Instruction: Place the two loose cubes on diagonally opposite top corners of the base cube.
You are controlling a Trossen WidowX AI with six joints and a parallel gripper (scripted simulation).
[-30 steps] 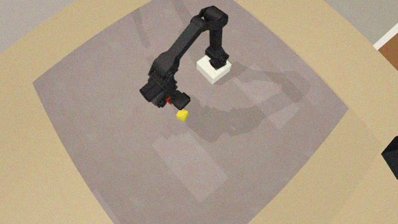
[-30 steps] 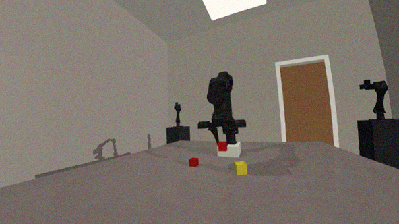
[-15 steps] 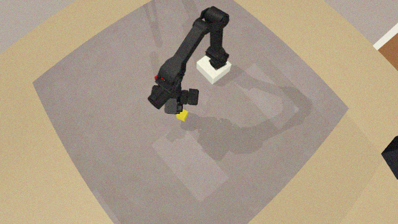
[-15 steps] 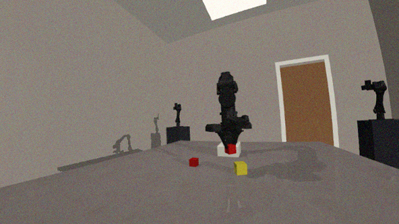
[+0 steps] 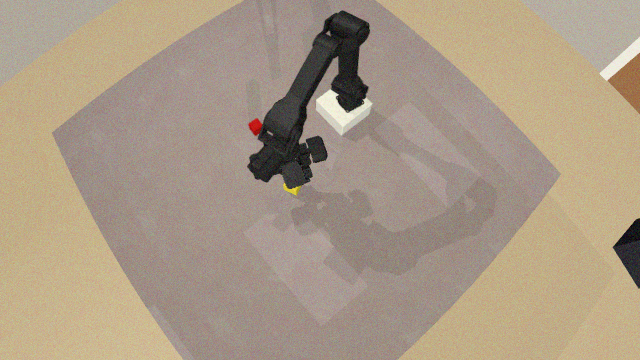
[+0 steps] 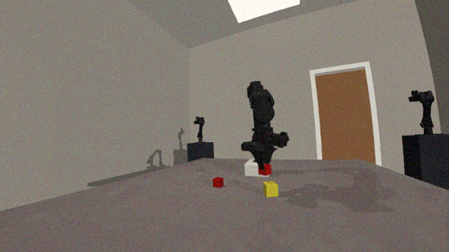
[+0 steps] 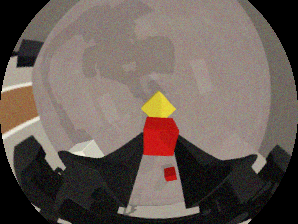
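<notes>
the gripper point(image 5: 308, 166) point(image 6: 264, 167) point(image 7: 158, 136) grips a red cube point(image 6: 265, 169) point(image 7: 160, 137) above the table, near the yellow cube point(image 5: 292, 189) point(image 6: 270, 189) point(image 7: 158, 105).

The small cube clamped in the matte black parallel-jaw gripper point(image 5: 306, 161) point(image 6: 262, 166) point(image 7: 158, 136) is plain red; the second small red cube point(image 5: 255, 127) point(image 6: 218, 182) point(image 7: 170, 174) is likewise of one plain hue, darker on its shaded faces; the yellow cube point(image 5: 292, 189) point(image 6: 271, 189) point(image 7: 159, 106) is unpatterned; the square block point(image 5: 342, 120) point(image 6: 251, 168) point(image 7: 89, 149) under the jointed black arm point(image 5: 312, 70) point(image 6: 262, 109) is white; the broad tabletop point(image 5: 165, 200) point(image 6: 129, 221) point(image 7: 225, 65) is mauve-grey, faintly mottled, with darker grey shadows and paler angular patches; the rectangular door point(image 6: 346, 116) point(image 7: 17, 107) is brown, its frame point(image 6: 316, 115) white.
</notes>
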